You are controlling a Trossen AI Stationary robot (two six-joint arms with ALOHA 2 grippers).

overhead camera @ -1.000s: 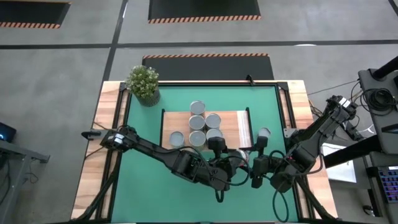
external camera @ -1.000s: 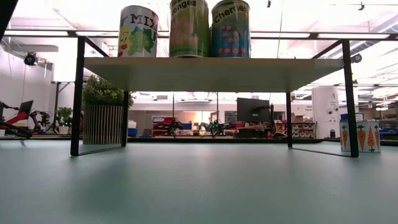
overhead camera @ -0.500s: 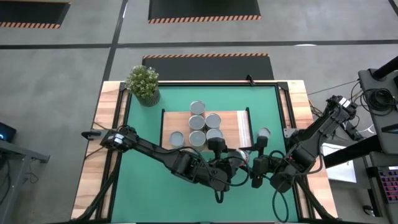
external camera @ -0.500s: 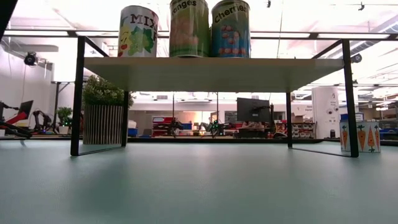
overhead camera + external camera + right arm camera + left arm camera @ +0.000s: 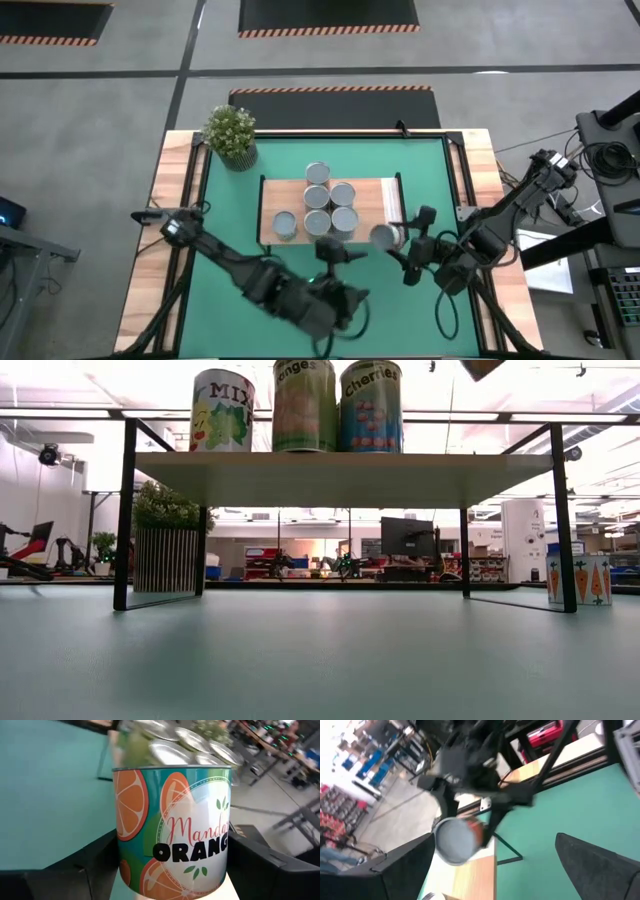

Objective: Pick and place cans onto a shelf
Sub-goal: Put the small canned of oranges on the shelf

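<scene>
Green table mat (image 5: 230, 215) carries shelf (image 5: 372, 193) and potted plant (image 5: 231, 134) — six cans (image 5: 317, 174) upright on shelf board.

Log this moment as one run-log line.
right gripper: shut on mandarin orange can, over shelf right end | left gripper: open, near shelf front | cans on shelf: six

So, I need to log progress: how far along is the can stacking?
Done: six cans stand on the shelf. In hand: the right gripper grips a Mandarin orange can over the shelf's paler end; the left gripper hangs open nearby. Left: setting that can down, then the carrot-label can on the mat.
</scene>
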